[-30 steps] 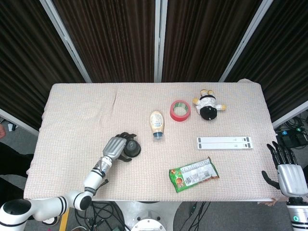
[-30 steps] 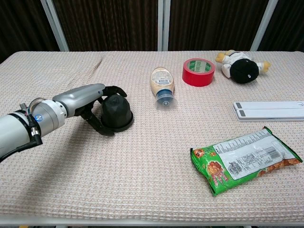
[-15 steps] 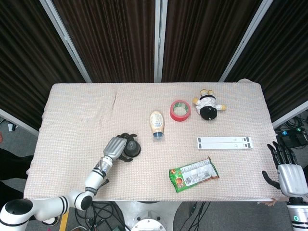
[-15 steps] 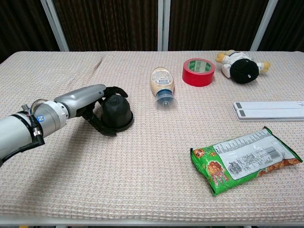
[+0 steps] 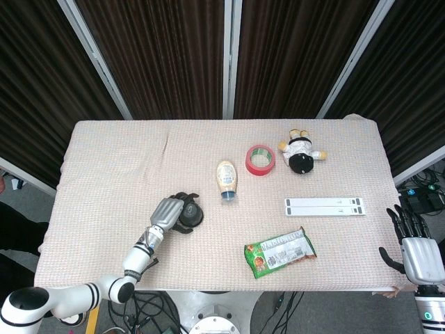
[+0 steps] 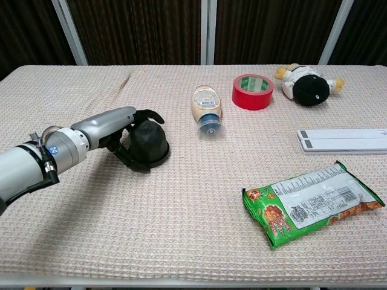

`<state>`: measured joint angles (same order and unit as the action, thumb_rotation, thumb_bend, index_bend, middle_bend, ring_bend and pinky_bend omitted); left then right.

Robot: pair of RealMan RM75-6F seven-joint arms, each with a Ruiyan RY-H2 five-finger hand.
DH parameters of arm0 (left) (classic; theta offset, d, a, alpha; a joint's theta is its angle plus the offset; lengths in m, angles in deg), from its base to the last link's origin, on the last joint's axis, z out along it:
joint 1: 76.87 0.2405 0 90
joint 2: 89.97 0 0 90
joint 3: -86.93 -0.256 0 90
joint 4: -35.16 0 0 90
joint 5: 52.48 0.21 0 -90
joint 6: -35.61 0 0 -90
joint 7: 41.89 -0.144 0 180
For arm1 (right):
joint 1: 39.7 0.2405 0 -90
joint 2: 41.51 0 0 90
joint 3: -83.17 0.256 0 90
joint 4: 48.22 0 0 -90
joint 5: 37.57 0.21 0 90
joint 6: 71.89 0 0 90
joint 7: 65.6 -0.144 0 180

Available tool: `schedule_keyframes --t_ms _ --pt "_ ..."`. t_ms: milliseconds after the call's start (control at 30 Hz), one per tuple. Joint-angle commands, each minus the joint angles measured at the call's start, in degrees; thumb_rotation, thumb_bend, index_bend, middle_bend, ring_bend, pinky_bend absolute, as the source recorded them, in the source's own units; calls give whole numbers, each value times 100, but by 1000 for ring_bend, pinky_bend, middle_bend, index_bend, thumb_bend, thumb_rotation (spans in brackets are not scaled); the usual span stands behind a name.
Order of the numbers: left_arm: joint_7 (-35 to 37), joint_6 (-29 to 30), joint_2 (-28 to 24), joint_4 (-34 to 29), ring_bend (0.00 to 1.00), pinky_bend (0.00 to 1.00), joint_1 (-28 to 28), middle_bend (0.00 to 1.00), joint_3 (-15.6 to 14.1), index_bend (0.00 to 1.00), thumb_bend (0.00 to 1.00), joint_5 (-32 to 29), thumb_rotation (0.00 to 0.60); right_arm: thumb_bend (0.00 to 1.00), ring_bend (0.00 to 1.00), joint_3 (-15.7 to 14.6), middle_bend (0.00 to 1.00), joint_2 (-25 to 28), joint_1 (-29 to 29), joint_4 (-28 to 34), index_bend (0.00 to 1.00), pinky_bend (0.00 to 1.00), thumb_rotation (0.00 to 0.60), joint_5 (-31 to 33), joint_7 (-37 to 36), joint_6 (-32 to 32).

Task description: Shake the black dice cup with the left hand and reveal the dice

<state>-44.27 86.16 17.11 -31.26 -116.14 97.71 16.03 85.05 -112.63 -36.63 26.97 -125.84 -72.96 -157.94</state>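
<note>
The black dice cup point(image 6: 151, 144) stands mouth-down on the table cloth, left of centre; it shows smaller in the head view as the dice cup point(image 5: 192, 216). My left hand point(image 6: 115, 132) wraps around the cup's left side, dark fingers curled over its top and front. In the head view the left hand point(image 5: 167, 214) hides part of the cup. No dice show. My right hand point(image 5: 414, 243) hangs off the table's right edge, fingers spread and holding nothing.
A sauce bottle point(image 6: 205, 107) lies just right of the cup. Behind it sit a red tape roll point(image 6: 252, 91) and a plush toy point(image 6: 307, 84). A white bar point(image 6: 343, 141) and a green snack bag point(image 6: 312, 203) lie on the right.
The left hand has crept slightly forward and closed a little more around the cup, which stays on the table. The right hand has not moved.
</note>
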Motion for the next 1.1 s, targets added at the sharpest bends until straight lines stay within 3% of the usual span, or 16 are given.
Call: schedule_keyframes --t_ms 33,633,933,1100 --pt "20 5 8 12 170 265 0 267 -4 174 34 8 600 202 0 2 0 2 0 -1 0 43 600 7 -4 7" --pt "234 382 -1 -48 261 340 81 411 128 283 189 120 600 203 0 6 0 -2 0 -8 0 42 600 8 -16 10" --pt "-174 607 -746 -921 298 384 66 452 443 354 210 18 600 203 0 -3 0 -33 7 -51 0 42 600 -3 -37 27" --pt "-883 794 -1317 -1453 300 387 -174 452 834 367 212 -13 600 204 0 -9 0 -71 -1 -64 0 42 600 -189 -62 -192"
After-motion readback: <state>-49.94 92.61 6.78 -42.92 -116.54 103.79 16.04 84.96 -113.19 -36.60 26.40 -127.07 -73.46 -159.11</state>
